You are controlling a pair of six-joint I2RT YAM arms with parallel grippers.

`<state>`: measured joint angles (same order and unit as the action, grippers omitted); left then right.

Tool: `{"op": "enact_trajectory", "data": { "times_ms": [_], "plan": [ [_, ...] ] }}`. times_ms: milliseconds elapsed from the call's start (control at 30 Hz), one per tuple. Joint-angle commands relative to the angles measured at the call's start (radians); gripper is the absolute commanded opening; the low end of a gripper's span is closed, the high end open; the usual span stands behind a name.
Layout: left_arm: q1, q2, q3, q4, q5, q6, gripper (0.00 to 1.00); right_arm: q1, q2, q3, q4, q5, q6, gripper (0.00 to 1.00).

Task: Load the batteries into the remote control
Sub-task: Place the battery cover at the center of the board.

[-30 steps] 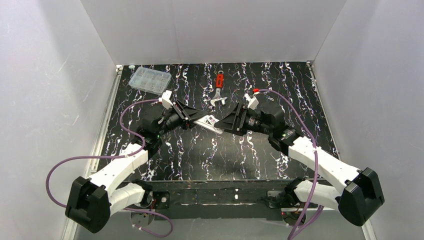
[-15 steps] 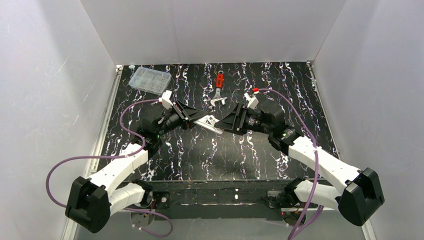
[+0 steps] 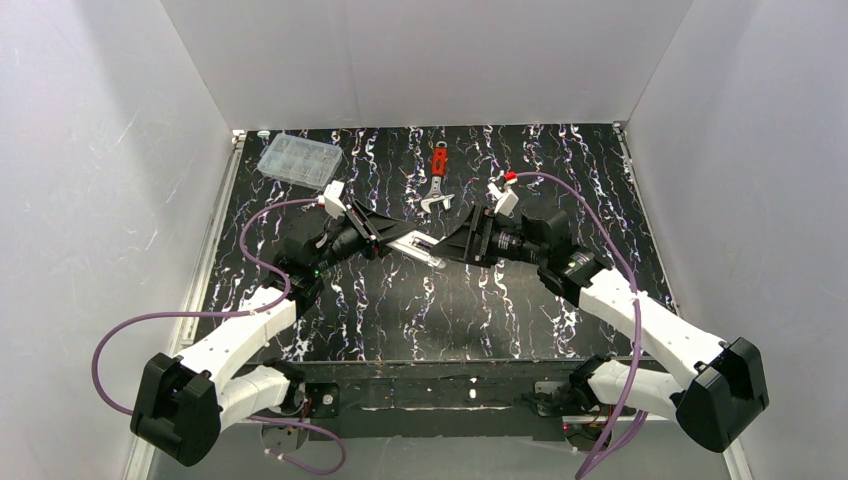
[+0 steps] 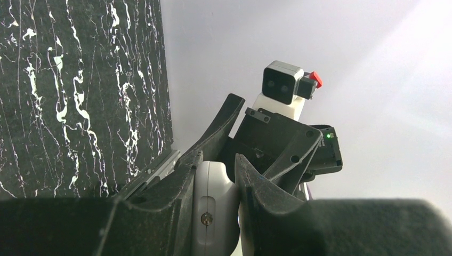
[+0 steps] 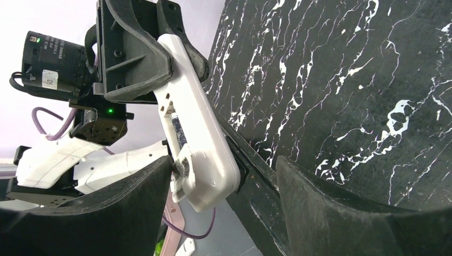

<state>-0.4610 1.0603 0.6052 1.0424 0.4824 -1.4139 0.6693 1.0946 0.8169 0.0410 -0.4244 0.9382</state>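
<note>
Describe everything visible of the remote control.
The remote control is a slim white plastic bar with a narrow dark recess on one face. It hangs tilted above the table, one end clamped in the left gripper; its free end lies between the fingers of the open right gripper, apparently untouched.

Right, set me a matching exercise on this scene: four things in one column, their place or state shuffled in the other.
Things:
1. remote control
2. clear compartment box
3. wrench
4. right gripper

Place or state:
A. in the far left corner of the table
B. open, fingers either side of the remote's free end
C. clamped in the left gripper
D. lying at the far middle of the table, red handle

Pairs: 1-C, 2-A, 3-D, 4-B
</note>
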Motion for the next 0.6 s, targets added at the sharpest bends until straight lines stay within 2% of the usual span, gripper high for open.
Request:
{"op": "enact_trajectory", "data": {
  "times_ms": [0, 267, 567],
  "plan": [
    [-0.004, -0.012, 0.039, 0.088, 0.049, -0.002, 0.00, -0.008, -0.016, 0.072, -0.039, 0.010, -0.066, 0.79],
    [-0.004, -0.012, 0.029, 0.085, 0.054, 0.002, 0.00, -0.013, -0.019, 0.096, -0.088, 0.016, -0.096, 0.76],
    [-0.004, -0.014, 0.025, 0.077, 0.048, 0.009, 0.00, -0.018, -0.025, 0.088, -0.112, 0.019, -0.095, 0.58]
  ]
}}
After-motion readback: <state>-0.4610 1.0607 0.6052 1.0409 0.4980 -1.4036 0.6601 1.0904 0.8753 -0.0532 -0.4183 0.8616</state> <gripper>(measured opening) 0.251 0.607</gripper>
